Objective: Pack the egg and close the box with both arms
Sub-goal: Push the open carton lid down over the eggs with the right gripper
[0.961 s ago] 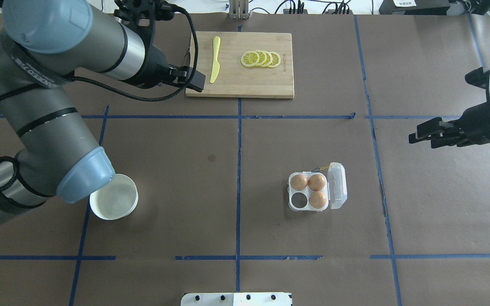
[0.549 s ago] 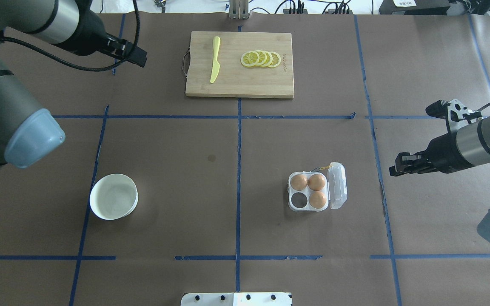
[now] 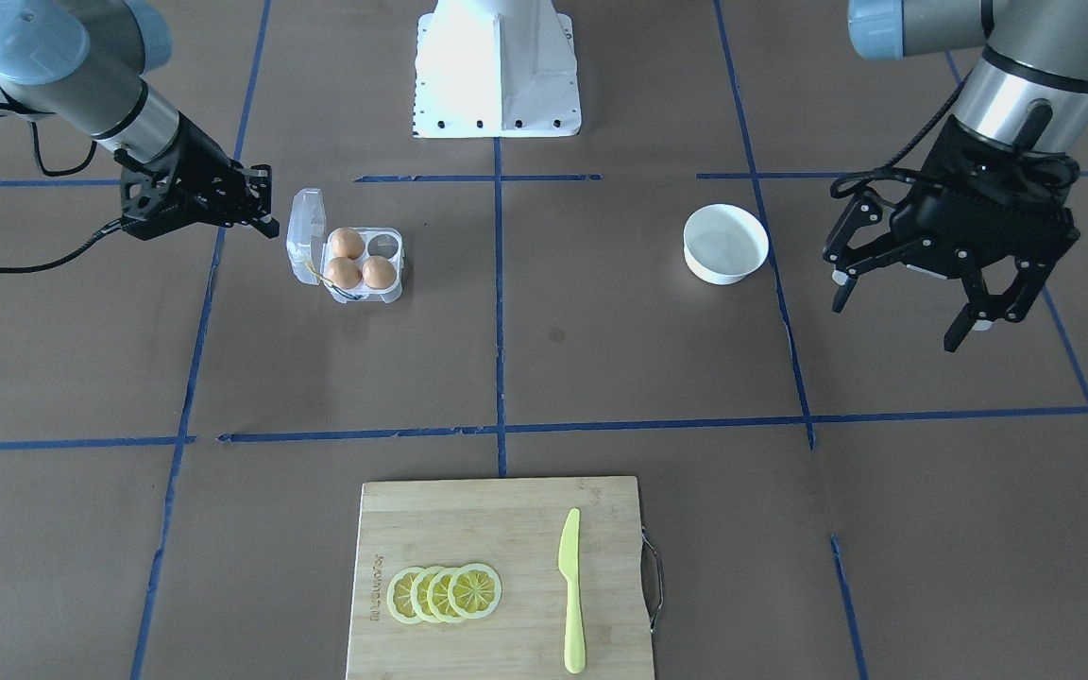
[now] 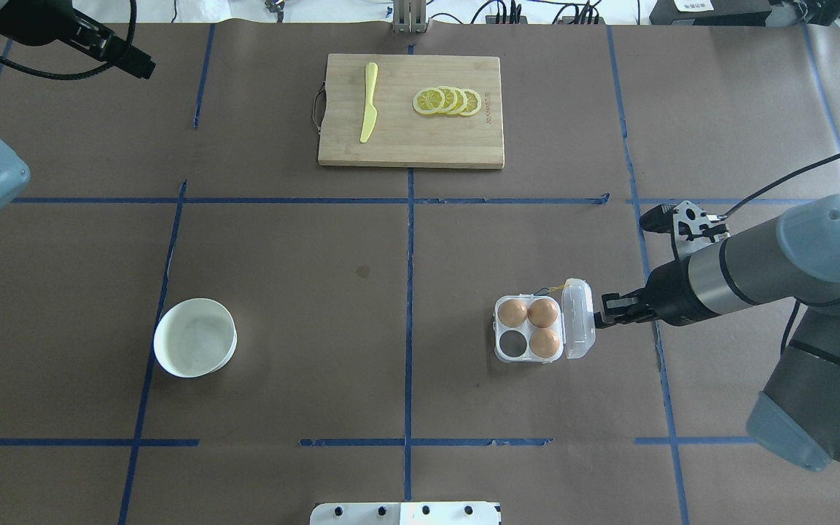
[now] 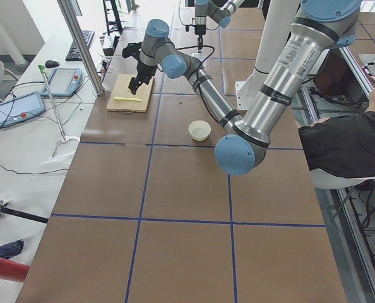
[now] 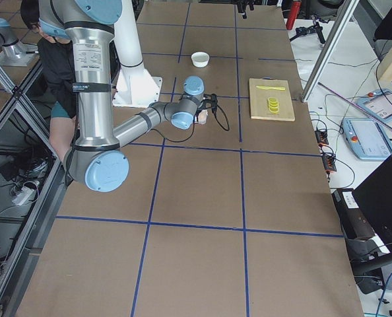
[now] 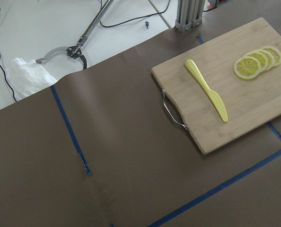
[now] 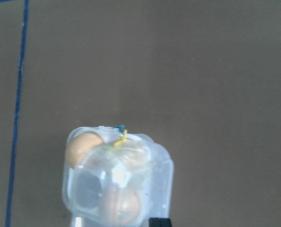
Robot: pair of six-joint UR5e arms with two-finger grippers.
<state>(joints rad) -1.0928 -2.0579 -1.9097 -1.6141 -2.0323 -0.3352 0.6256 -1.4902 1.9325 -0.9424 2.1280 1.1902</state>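
Three eggs sat in the box, its lid open. The right gripper, clenched, hovered just beside the lid. The left gripper hung released, well apart.

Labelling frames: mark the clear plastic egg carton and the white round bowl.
clear plastic egg carton (image 4: 512,344), overhead view, its empty cell.
white round bowl (image 4: 195,337), overhead view, its bare inside.
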